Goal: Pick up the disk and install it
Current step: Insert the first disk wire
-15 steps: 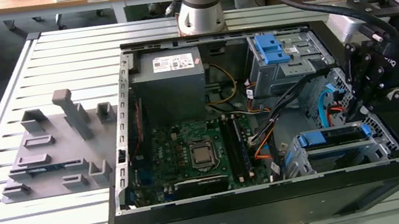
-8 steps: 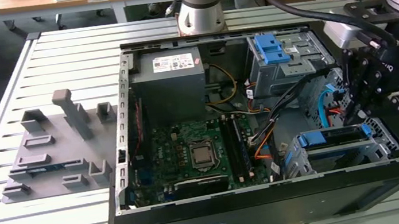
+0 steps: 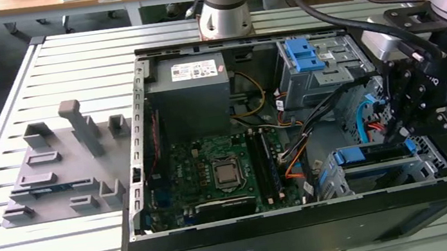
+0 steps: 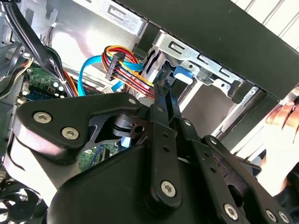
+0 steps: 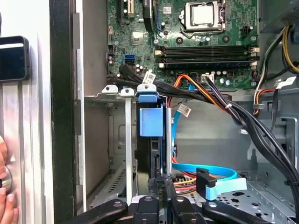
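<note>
The disk (image 3: 372, 152) stands on edge in the drive bay at the front corner of the open computer case, on the exterior view's right. In the first wrist view its blue carrier frame (image 5: 151, 122) sits between the bay's metal rails. My gripper (image 3: 396, 135) hangs just over that bay. Its fingers are nearly shut, and their tips (image 5: 160, 183) rest at the disk's near end, against the blue carrier (image 4: 183, 74) in the second wrist view. My gripper (image 4: 164, 85) holds something thin, most likely the carrier's edge, between the fingers.
A bundle of coloured cables (image 5: 224, 105) and a blue flat cable (image 5: 210, 170) run close beside the bay. A drive cage with a blue latch (image 3: 310, 56), the power supply (image 3: 192, 84) and the motherboard (image 3: 212, 172) sit in the case. A grey fixture (image 3: 65, 166) lies outside it. A person's hand (image 4: 285, 116) is near the case wall.
</note>
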Robot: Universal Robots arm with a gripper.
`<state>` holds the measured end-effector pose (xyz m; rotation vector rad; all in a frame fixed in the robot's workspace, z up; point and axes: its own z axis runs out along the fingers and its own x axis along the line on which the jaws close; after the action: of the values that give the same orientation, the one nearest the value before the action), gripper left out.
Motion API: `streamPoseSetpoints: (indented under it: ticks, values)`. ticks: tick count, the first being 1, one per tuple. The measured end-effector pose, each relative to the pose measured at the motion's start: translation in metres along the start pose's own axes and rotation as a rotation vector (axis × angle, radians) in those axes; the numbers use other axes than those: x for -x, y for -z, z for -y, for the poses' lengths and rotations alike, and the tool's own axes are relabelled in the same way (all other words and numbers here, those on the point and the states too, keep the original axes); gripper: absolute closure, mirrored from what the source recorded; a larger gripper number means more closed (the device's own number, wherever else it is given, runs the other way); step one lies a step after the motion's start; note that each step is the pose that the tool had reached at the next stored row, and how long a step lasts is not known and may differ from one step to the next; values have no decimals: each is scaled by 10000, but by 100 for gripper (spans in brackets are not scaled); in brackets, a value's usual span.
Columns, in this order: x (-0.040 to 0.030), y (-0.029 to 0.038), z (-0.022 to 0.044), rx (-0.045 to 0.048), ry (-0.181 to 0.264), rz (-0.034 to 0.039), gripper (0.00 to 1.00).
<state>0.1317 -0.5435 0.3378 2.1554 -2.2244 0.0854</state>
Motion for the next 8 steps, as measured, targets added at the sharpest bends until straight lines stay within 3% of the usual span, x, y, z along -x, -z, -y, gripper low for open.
streamPoseSetpoints:
  ticks: [8]
  values:
    - [0,-19,-7,1,-21,0,84]
